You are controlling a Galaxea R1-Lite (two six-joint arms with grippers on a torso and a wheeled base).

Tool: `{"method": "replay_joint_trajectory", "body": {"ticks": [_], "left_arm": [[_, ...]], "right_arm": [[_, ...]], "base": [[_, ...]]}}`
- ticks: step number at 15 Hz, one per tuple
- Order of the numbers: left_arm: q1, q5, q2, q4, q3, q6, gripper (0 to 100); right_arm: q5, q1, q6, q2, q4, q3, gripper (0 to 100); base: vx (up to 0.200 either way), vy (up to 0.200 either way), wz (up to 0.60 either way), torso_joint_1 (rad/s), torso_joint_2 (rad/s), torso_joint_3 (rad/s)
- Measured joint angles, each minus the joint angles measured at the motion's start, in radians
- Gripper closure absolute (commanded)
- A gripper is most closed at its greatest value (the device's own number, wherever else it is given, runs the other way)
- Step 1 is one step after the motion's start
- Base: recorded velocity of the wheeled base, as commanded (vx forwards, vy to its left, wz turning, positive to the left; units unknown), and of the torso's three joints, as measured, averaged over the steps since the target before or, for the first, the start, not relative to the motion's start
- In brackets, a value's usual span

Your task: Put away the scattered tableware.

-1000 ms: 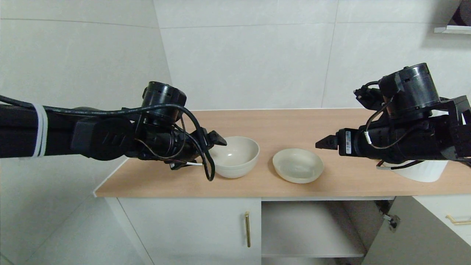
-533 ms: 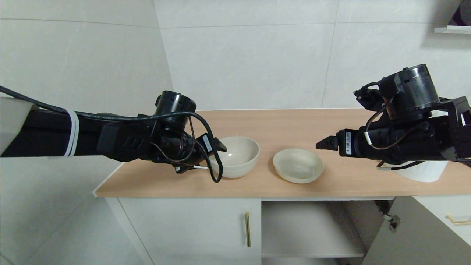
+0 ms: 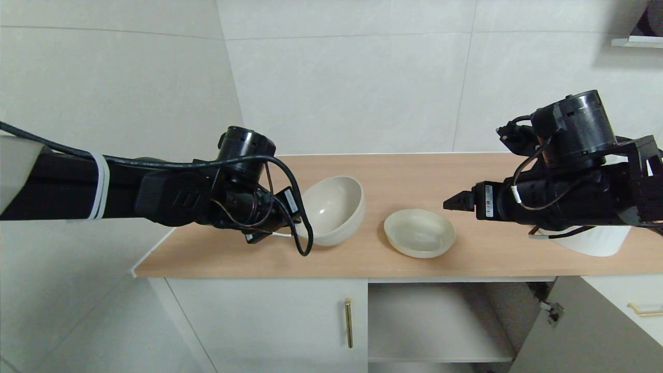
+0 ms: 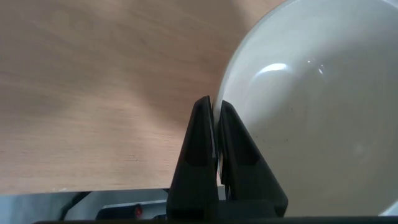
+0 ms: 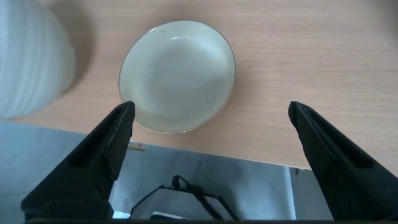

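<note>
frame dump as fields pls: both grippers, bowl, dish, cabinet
left gripper: fingers shut on the rim of the bowl, one inside, one outside
bowl: tilted, opening toward the left arm; contact with counter unclear
right gripper: open, holding nothing, in the air near shallow dish
shallow dish: flat on counter, right of bowl, apart from it
white container: on counter behind right arm
cabinet: compartment under counter open

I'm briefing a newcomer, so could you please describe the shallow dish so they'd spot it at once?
On the light wooden countertop, near its front edge above the open cupboard, lies the shallow round cream dish. Unlike the deep cream bowl beside it, tilted in the left claw, it sits flat.
</note>
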Motion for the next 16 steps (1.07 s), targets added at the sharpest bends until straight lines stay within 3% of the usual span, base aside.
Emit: {"method": "replay_joint_trajectory", "body": {"ticks": [3, 8, 16], "left_arm": [[-0.001, -0.004, -0.018, 0.001, 0.005, 0.0, 100], [-0.001, -0.025, -0.048, 0.003, 0.018, 0.001, 100], [-0.008, -0.035, -0.059, 0.003, 0.028, 0.003, 100]], "right_arm": [[-0.018, 0.0, -0.001, 0.029, 0.0, -0.002, 0], [-0.135, -0.005, 0.001, 0.13, -0.01, -0.021, 0], [-0.15, -0.006, 0.005, 0.279, -0.129, -0.026, 0]], "base": [[0.0, 0.0, 0.0, 0.0, 0.0, 0.0], [0.0, 0.0, 0.0, 0.0, 0.0, 0.0], [0.0, 0.0, 0.0, 0.0, 0.0, 0.0]]}}
